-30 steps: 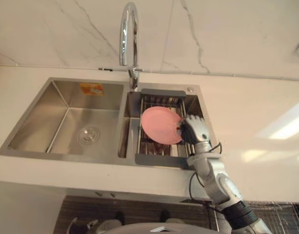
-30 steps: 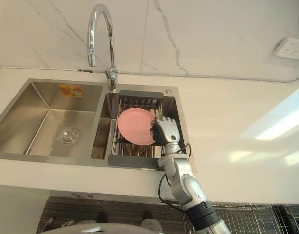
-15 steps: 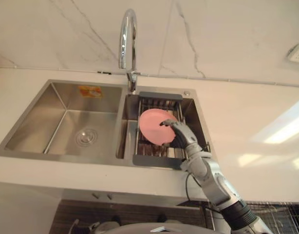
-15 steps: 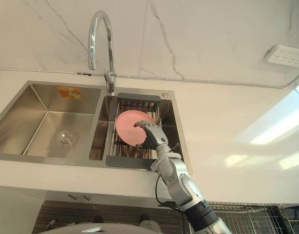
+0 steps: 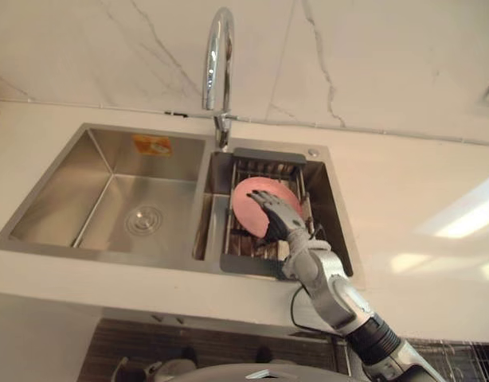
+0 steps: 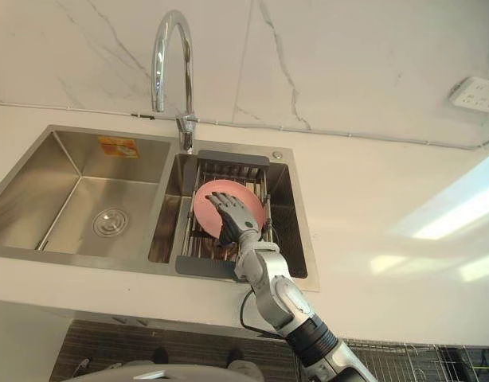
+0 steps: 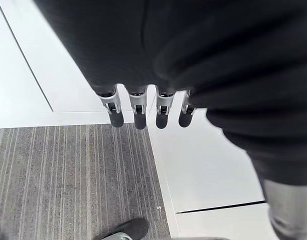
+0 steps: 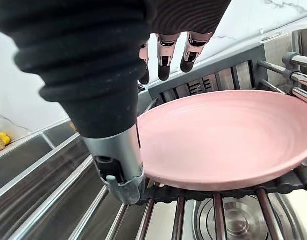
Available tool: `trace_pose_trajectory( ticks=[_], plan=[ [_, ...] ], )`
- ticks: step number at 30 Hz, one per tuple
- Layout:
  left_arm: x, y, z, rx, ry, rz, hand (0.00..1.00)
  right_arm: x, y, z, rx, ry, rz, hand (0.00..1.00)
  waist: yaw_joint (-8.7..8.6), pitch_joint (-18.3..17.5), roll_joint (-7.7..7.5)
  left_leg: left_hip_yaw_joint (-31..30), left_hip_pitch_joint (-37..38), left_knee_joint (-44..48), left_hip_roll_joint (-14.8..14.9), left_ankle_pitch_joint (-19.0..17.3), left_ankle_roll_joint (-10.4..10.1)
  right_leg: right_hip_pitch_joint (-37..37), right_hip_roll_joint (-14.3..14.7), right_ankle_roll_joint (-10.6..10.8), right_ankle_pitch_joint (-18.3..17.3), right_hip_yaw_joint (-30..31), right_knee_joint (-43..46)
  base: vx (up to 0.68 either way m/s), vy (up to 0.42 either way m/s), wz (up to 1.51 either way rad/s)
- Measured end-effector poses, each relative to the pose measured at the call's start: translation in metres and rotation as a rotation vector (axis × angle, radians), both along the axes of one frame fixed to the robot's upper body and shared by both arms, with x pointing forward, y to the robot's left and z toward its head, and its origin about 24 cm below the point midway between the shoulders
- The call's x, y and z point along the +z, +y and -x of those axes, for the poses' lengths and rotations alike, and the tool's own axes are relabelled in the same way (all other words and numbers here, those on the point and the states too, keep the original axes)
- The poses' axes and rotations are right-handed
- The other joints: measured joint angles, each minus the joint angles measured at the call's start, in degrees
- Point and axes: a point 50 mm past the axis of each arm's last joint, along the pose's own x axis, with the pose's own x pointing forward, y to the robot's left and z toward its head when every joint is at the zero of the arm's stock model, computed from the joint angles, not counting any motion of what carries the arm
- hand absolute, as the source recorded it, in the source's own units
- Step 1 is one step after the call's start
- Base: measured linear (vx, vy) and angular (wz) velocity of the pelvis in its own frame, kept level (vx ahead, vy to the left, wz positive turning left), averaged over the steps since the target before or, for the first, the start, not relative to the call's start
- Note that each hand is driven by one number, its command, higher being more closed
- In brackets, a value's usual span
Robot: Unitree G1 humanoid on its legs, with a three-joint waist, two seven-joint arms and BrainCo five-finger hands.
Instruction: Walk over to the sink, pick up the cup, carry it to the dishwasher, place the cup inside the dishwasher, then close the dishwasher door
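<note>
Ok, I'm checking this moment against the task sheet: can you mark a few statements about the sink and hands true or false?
1. The right hand is over a pink plate. True.
2. The plate lies in the left basin. False: it rests on the rack in the right basin.
3. The left hand holds a cup. False: it hangs open above the floor, holding nothing.
4. A faucet stands behind the sink. True.

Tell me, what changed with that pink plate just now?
The right hand, which gripped the pink plate by its right edge and held it tilted up, has let it down onto the sink rack and now spreads straight fingers over it. The faucet stayed as it was; the left hand hangs idle over the floor.
</note>
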Motion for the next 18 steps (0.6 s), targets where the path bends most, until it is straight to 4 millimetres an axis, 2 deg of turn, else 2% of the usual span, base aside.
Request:
trace_pose_trajectory(
  ticks=[5, 13, 18],
  plan=[
    [0.000, 0.000, 0.000, 0.004, -0.001, -0.002, 0.00, -0.005, 0.008, 0.000, -0.016, 0.042, 0.082, 0.00, 0.20, 0.0, -0.10, -0.1, 0.1, 0.0, 0.0, 0.1, 0.1, 0.0, 0.0, 0.0, 0.0, 0.0, 0.2, 0.00, 0.000, 0.00],
    [0.000, 0.001, -0.001, 0.009, 0.004, -0.006, 0.00, -0.018, 0.013, -0.006, -0.049, 0.153, 0.123, 0.00, 0.64, 0.1, -0.51, -0.3, 0.0, -0.3, -0.1, 0.3, 0.2, 0.0, -0.1, -0.1, -0.1, -0.1, 0.2, 0.00, 0.000, 0.00],
    [0.000, 0.001, -0.001, 0.012, 0.014, -0.009, 0.00, -0.022, 0.021, -0.007, -0.044, 0.163, 0.153, 0.00, 0.84, 0.1, -0.54, -0.4, 0.0, -0.3, -0.1, 0.3, 0.2, 0.1, -0.1, -0.1, -0.1, -0.2, 0.1, 0.00, 0.000, 0.00]
  ],
)
